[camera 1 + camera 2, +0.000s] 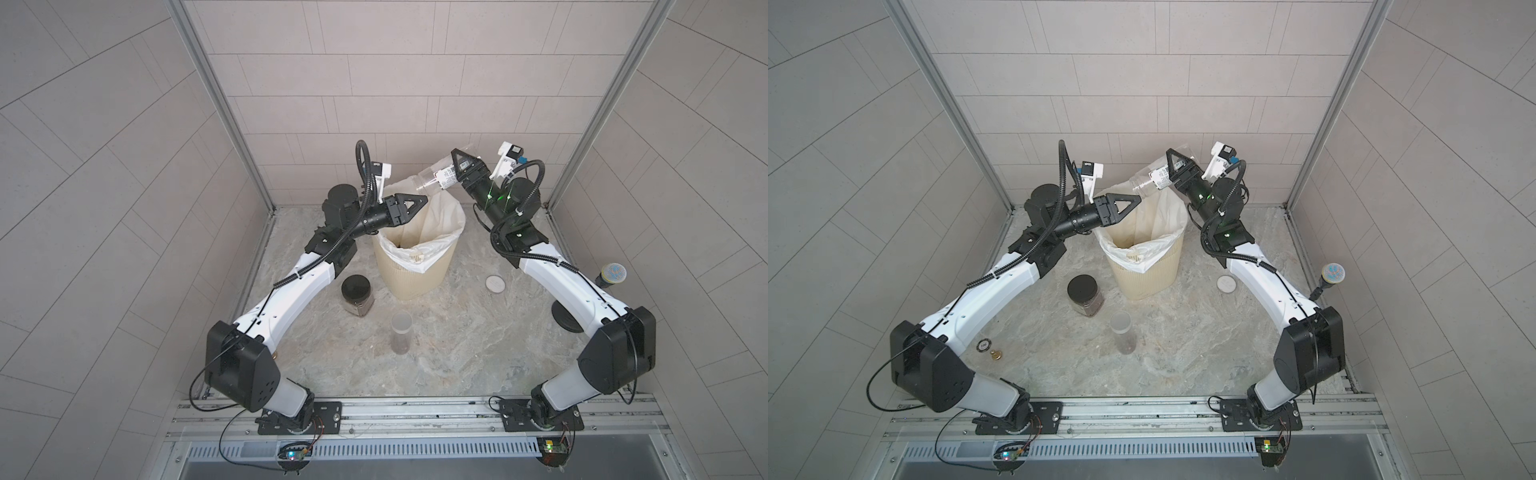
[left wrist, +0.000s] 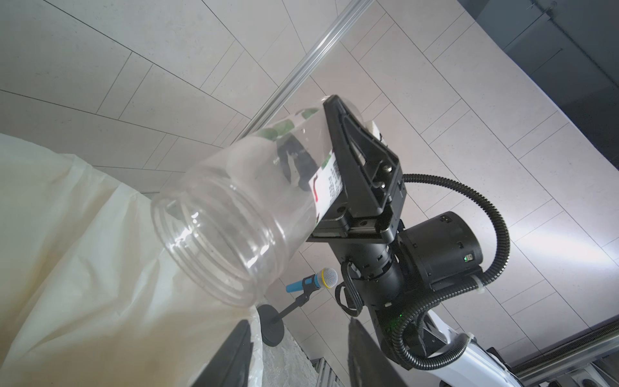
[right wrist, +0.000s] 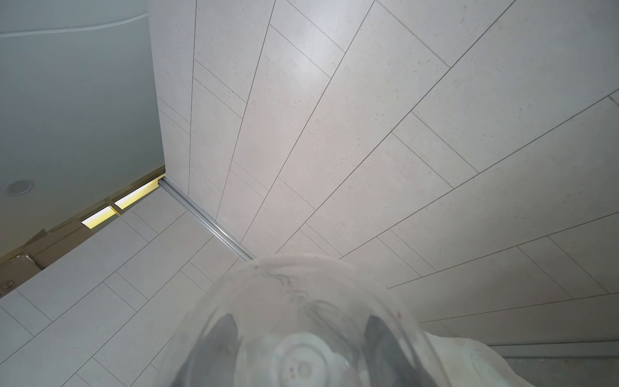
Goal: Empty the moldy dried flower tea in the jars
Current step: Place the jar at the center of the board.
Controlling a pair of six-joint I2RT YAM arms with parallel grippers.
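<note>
jar (image 1: 435, 179) above bin (image 1: 419, 279), white lid (image 1: 495, 284), microphone (image 1: 614, 273) nearby

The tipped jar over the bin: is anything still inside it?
Nothing shows: the labelled jar, tilted toward the bin in the right hand, looks clear and empty through its open mouth and walls. What lies behind its label and the hand's fingers is covered.

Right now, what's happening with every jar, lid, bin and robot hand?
Cream ribbed bin: upright, lined.
Labelled clear plastic jar: lidless, tipped mouth-down over bin, looks empty.
Squat black-lidded jar: upright, closed, tea inside.
Tall slim clear cylinder: upright, tea at bottom.
Round white lid: on table.
Left gripper: open, empty.
Right gripper: shut on labelled jar.
</note>
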